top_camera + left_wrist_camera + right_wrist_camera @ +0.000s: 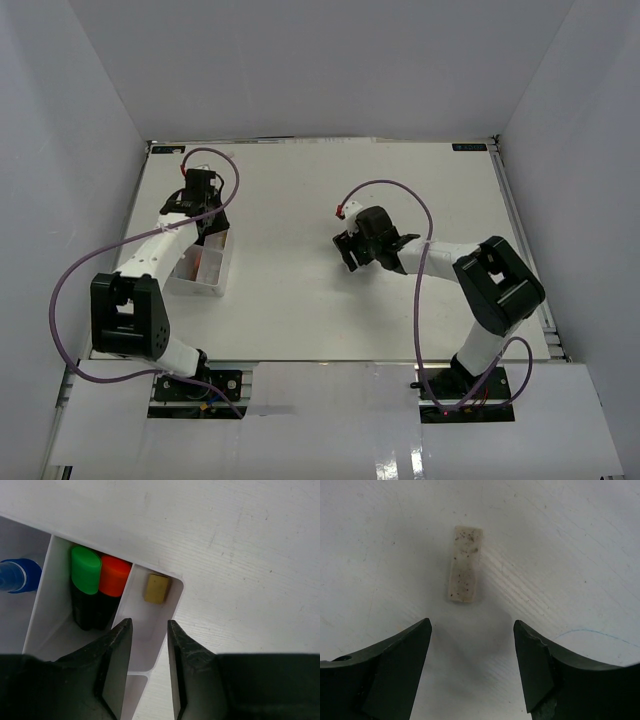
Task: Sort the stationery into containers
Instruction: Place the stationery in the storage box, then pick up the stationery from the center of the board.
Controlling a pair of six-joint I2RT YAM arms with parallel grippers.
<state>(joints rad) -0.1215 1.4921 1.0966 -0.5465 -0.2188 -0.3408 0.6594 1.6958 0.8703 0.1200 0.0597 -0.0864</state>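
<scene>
The white divided tray (176,600) holds a green-capped highlighter (85,570) and an orange-capped highlighter (114,576) side by side in one compartment. A small tan block (156,588) lies in the corner compartment, and a blue-capped bottle (20,575) lies at the far left. My left gripper (149,625) hovers over the corner compartment, jaws a little apart with nothing between them. A pale speckled block (465,565) lies flat on the table. Just short of it, my right gripper (472,625) stands open and empty.
From above, the tray (215,275) sits at the table's left side under the left gripper (208,222). The right gripper (347,250) is near the table's middle. Grey walls enclose the table on three sides.
</scene>
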